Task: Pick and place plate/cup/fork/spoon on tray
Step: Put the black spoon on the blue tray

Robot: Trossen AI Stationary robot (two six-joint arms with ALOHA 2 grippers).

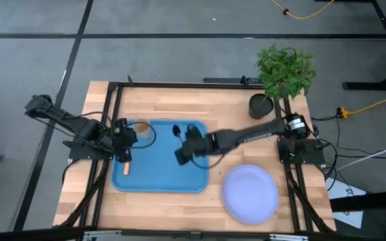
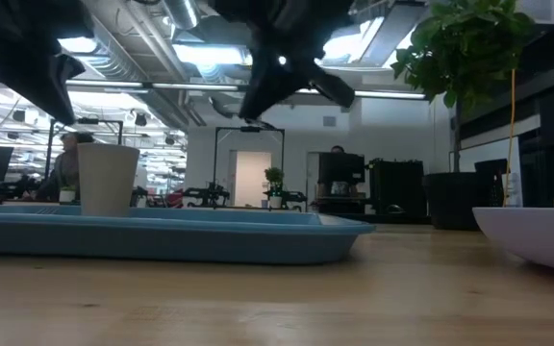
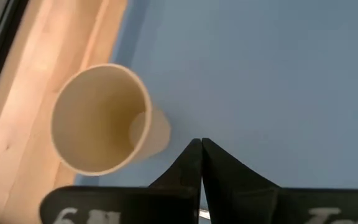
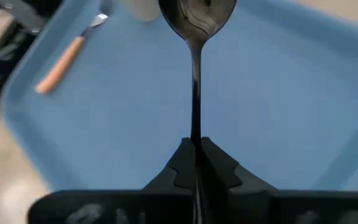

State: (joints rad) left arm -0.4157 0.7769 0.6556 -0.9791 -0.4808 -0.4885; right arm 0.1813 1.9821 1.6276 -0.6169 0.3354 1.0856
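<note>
The blue tray (image 1: 163, 175) lies on the table's left-centre. The tan cup (image 1: 141, 128) stands upright on its base in the tray's far left corner; it also shows in the left wrist view (image 3: 101, 118) and the low view (image 2: 107, 178). The orange-handled fork (image 1: 126, 165) lies flat along the tray's left side (image 4: 67, 56). The lavender plate (image 1: 249, 193) rests on the table right of the tray. My left gripper (image 3: 201, 146) is shut and empty above the tray, beside the cup. My right gripper (image 4: 196, 144) is shut on the dark spoon (image 4: 196, 68) over the tray's middle. My right gripper pinches the spoon's thin handle (image 4: 196, 127) between its two fingers. The spoon runs on along the fingers, its bowl (image 4: 197, 15) at the far end, pointing toward the cup. It is lifted clear above the tray floor.
A black pot with a green plant (image 1: 283, 70) stands at the table's far right corner. Bare wood lies between the tray and the plate and along the near edge (image 1: 179, 214). The tray's right half (image 1: 193, 174) is bare.
</note>
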